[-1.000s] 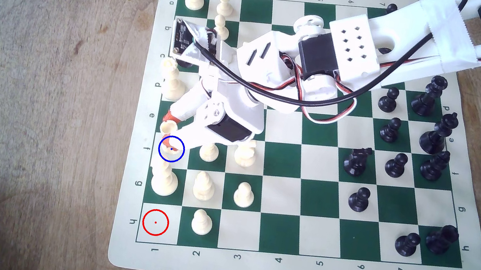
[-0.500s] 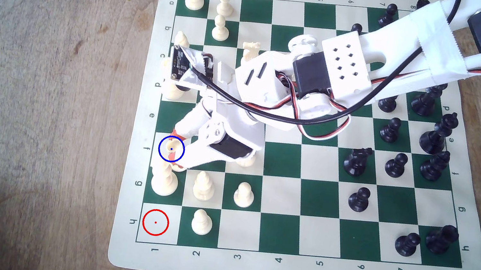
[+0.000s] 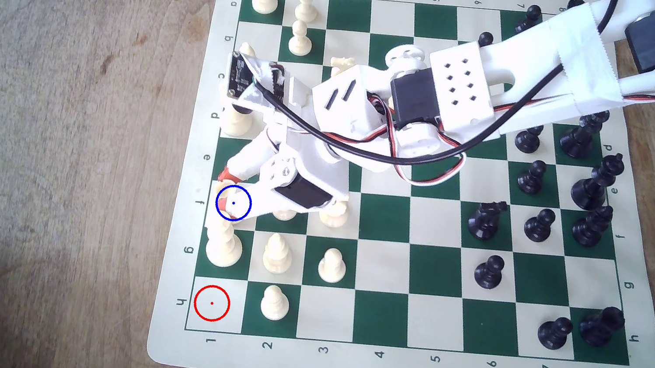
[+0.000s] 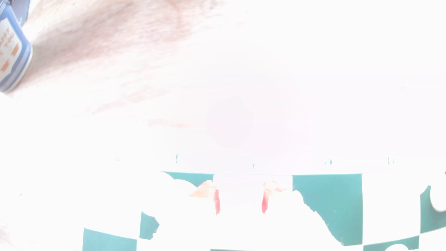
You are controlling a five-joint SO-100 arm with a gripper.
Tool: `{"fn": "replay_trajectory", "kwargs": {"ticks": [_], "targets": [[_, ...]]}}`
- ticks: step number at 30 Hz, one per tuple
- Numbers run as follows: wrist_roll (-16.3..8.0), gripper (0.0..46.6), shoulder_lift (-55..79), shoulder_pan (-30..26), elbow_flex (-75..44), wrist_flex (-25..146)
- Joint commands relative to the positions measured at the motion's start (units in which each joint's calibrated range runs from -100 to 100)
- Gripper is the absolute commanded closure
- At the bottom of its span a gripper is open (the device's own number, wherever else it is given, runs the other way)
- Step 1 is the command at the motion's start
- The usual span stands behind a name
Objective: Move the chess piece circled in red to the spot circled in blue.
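Exterior view: the white arm reaches across the chessboard [image 3: 377, 316] from the exterior view's right, and the tool [image 3: 225, 190] hangs over the file-1 edge at row f. We see a cream rook [image 3: 224, 191] between the two red-tipped fingers [image 3: 225, 175], at the edge of the blue-ringed square [image 3: 242, 219] on the exterior view's left. The rook's long axis appears to run roughly upright, cup end towards the camera, though the fingers cover most of it and its base is hidden. We cannot tell whether the base touches the board. The red-ringed square [image 3: 212, 303] at h1 lies bare, well apart from the rook. A tall cream king [image 3: 224, 247] stands between the two ringed squares, on g1, just beside the tool. Cream pawns [image 3: 277, 254] and black pieces [image 3: 488, 273] stand on the board, several partly masked by the arm.

Wrist view: glare bleaches almost everything. We make out two red pads [image 4: 217, 202] of the tool [image 4: 240, 202], set apart with a white gap between them, and green squares [image 4: 325, 205] of the board beyond. The rook itself dissolves into the white there. A blue-labelled thing [image 4: 14, 48] is cut off at the picture's edge, on the wooden bench [image 3: 49, 128].

The fingers bracket the rook, but we cannot tell whether they press on it or stand clear.
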Motion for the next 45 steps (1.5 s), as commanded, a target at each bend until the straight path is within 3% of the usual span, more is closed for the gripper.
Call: {"fn": "replay_trajectory", "kwargs": {"ticks": [1, 7, 8, 22, 26, 28, 32, 33, 36, 37, 38, 39, 45], "targets": [[0.4, 44.4, -2.3, 1.0, -5.2, -0.4], [-1.9, 26.4, -2.4, 1.6, -4.5, 0.4], [-2.0, 25.2, -2.7, 1.6, -4.5, 0.6], [-2.3, 22.5, -16.8, 0.6, -3.0, 4.7], [-2.1, 23.0, -22.9, 0.7, -0.4, 5.5], [-2.1, 26.0, -26.1, 0.8, 2.3, 4.7], [-2.0, 43.6, -38.9, 0.3, 17.7, -3.6], [-1.9, 46.5, -46.7, 0.3, 29.1, -10.9], [-0.6, 46.5, -59.9, 0.3, 50.0, -23.9], [0.6, 46.5, -64.1, 0.3, 57.7, -29.7], [3.4, 46.5, -71.1, 0.7, 73.3, -45.6], [4.0, 46.5, -73.9, 1.0, 79.5, -52.2], [4.5, 46.5, -93.8, 3.9, 107.1, -86.4]]}}
